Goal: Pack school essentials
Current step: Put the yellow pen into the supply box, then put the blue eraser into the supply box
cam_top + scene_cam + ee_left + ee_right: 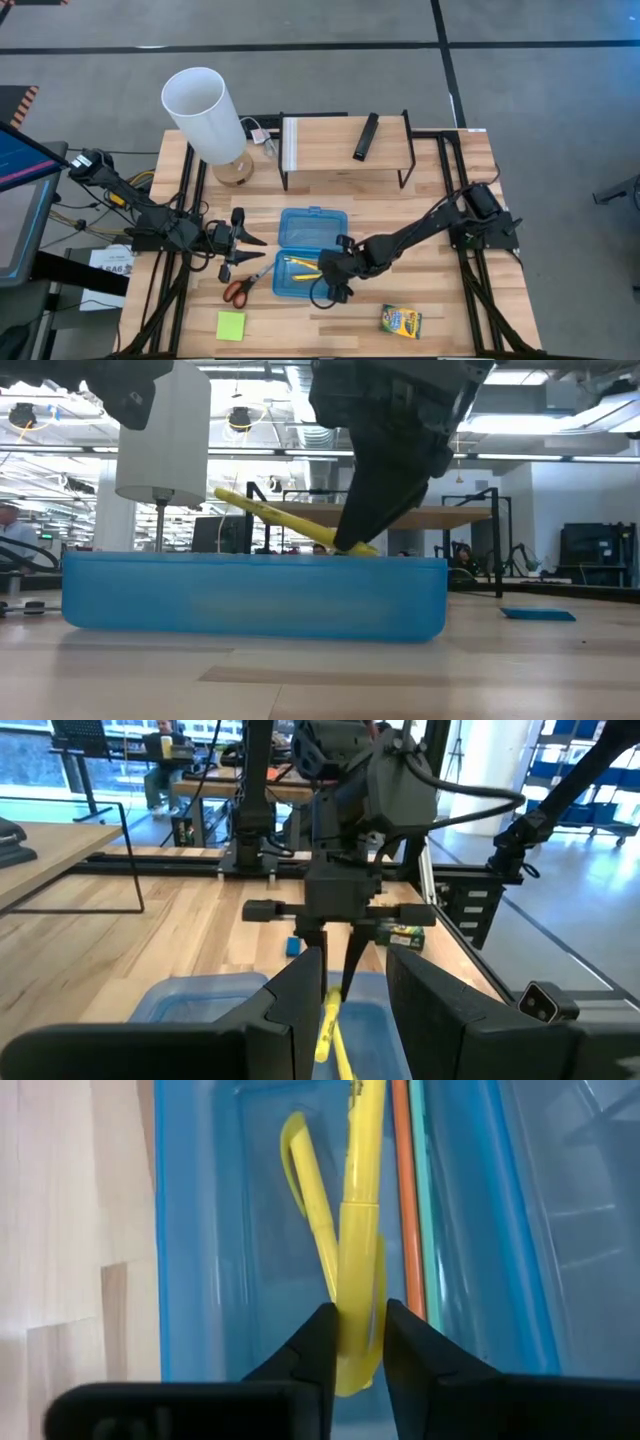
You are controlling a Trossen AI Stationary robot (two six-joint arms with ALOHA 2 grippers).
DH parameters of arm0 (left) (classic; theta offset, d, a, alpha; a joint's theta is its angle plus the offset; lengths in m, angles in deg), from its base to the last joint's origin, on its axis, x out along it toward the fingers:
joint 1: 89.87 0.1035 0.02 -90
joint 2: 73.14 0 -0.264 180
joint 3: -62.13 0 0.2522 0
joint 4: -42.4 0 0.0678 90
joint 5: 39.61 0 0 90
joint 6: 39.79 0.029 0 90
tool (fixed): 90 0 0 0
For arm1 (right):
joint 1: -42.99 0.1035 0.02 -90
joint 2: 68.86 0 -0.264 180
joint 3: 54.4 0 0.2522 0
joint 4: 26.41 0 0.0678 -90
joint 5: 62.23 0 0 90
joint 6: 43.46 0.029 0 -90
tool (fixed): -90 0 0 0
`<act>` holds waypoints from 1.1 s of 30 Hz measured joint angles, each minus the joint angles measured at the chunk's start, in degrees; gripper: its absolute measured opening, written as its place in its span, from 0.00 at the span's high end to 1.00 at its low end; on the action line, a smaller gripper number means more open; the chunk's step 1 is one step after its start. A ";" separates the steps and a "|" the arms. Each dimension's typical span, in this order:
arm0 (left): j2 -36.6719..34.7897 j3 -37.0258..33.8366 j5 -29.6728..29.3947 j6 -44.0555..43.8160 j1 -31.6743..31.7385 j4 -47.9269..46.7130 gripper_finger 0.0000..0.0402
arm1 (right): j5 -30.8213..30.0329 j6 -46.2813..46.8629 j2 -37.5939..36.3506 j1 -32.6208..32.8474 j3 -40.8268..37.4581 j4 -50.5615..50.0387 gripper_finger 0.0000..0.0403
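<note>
A bright yellow pen (358,1250) with a curved clip is hanging tilted over the open translucent blue case (310,262) at the middle of the bench (450,300), one end dipping toward the tray. The right hand (357,1342) is clamping its fingers on the pen's lower barrel, directly above the case. Orange and teal pencils (410,1190) are lying side by side along the case's inner wall. Orange-handled scissors (242,286) are resting at the case's nine o'clock, a lime-green sticky-note pad (231,325) at seven o'clock, and a crayon box (400,321) at five o'clock. The left hand (250,250), fingers apart and gripping nothing, is hovering beside the scissors. A small blue eraser (292,946) is sitting on the wood.
</note>
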 joint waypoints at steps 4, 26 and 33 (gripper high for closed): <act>0.00 0.00 -0.07 -0.02 0.00 -0.11 0.74 | 0.00 -0.01 -0.06 -0.02 0.00 -0.43 0.69; 0.02 0.00 -0.04 -0.51 0.00 -0.78 0.74 | -10.60 3.36 -14.26 4.23 -5.96 -9.45 0.53; 0.02 0.00 0.09 -0.83 0.00 -0.39 0.74 | -15.49 15.65 -22.61 6.96 -21.16 -3.39 0.52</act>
